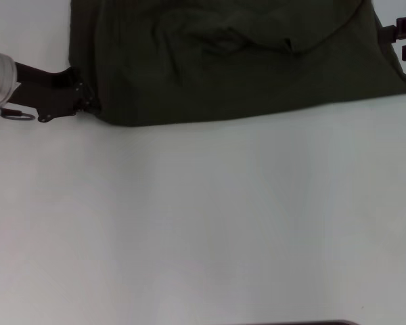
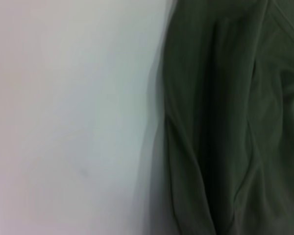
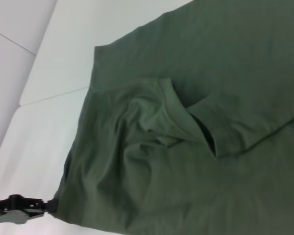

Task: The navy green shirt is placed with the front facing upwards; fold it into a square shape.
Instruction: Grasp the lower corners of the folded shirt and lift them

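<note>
— So where does the navy green shirt [image 1: 237, 61] lie?

— It is at the far edge of the white worktop [image 1: 203, 223], partly folded already, I judge, since a sleeve and rumpled layers lie over its upper face. Its long axis runs across me, side to side. All the near worktop on my side of the shirt shows only white, apart from a dark strip at the very near edge.

— And your hands?

— My left hand [image 1: 81, 101] is at the shirt's left near corner, touching the cloth. It is nearly shut, pinched on the hem; the tips merge with the dark fabric. From across the shirt, the right wrist view shows the same hand [image 3: 44, 205] at that corner. My right hand [image 1: 402, 37] is at the shirt's right edge, farther back than the left, and it is fully open.

— Which arm is nearer the work?

— Each sits at its own end of the shirt, so neither reaches across. The left is nearer the near hem.

— What does the next move turn on?

— My judgement: the shirt lies straight between my two hands, with the fold line along its long axis. Both ends must travel together, or the layer will skew and the loose sleeve on top will bunch further.
</note>
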Robot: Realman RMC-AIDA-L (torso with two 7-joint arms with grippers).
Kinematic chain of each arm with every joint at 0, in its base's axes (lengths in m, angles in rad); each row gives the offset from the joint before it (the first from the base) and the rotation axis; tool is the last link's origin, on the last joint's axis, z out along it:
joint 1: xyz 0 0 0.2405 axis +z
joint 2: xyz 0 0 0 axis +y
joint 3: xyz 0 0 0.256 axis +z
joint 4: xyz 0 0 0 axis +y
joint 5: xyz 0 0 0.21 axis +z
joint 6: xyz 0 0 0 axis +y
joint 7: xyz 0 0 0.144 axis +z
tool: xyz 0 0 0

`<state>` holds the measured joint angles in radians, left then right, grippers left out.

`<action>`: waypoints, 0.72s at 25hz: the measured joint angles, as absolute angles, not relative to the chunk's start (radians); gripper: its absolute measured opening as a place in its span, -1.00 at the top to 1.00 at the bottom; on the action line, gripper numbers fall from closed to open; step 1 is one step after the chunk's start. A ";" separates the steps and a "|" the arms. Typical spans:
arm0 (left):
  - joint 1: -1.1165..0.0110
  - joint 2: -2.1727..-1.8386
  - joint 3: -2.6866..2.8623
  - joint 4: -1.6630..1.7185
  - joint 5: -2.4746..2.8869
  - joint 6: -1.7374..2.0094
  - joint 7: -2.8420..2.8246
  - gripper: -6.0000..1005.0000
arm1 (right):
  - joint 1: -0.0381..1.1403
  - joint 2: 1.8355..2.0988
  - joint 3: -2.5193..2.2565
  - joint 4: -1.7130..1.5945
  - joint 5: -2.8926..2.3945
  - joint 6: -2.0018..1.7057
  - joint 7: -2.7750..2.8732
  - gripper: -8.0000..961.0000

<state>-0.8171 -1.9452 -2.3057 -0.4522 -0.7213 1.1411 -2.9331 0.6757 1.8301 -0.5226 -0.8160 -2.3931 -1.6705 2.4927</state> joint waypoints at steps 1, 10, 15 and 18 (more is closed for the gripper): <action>-0.809 -1.945 -2.306 -0.467 -0.722 1.157 -2.933 0.90 | 0.674 1.827 -0.524 -0.816 -2.396 -1.670 2.493 -0.96; -0.756 -1.941 -2.310 -0.555 -0.725 1.232 -2.931 0.93 | 0.660 1.806 -0.525 -0.814 -2.550 -1.586 2.503 -0.96; -0.752 -1.939 -2.310 -0.556 -0.725 1.233 -2.931 0.93 | 0.666 1.818 -0.530 -0.767 -2.623 -1.515 2.514 -0.96; -0.756 -1.942 -2.310 -0.556 -0.723 1.228 -2.931 0.93 | 0.671 1.829 -0.537 -0.754 -2.640 -1.473 2.517 -0.96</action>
